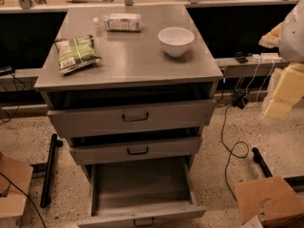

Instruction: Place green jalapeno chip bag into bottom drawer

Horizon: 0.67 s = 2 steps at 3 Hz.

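Observation:
The green jalapeno chip bag (76, 52) lies flat on the left side of the grey cabinet top (133, 61). The bottom drawer (142, 182) is pulled wide open and its tray is empty. My arm shows at the right edge of the camera view, with the gripper (279, 103) beside the cabinet and higher than the cabinet top. It is far from the bag and holds nothing that I can see.
A white bowl (175, 40) and a clear plastic bottle (121, 22) lying on its side share the cabinet top. The top drawer (133, 117) and middle drawer (137, 150) are slightly pulled out. Cardboard boxes (270, 201) and cables (232, 146) lie on the floor.

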Each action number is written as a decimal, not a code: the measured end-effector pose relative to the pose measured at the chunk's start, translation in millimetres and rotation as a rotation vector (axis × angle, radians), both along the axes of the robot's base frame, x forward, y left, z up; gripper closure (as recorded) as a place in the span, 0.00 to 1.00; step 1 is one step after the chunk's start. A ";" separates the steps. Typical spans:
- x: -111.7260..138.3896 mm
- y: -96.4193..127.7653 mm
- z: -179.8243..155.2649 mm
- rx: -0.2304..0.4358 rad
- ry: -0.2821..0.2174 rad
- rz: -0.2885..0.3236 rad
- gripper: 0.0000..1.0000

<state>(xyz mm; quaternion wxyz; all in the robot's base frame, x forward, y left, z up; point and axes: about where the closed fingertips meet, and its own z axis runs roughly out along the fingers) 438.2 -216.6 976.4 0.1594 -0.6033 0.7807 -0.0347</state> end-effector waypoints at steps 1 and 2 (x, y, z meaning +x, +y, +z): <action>3.1 8.2 1.0 0.010 -0.012 0.014 0.00; 13.2 36.9 1.0 0.049 -0.037 0.070 0.00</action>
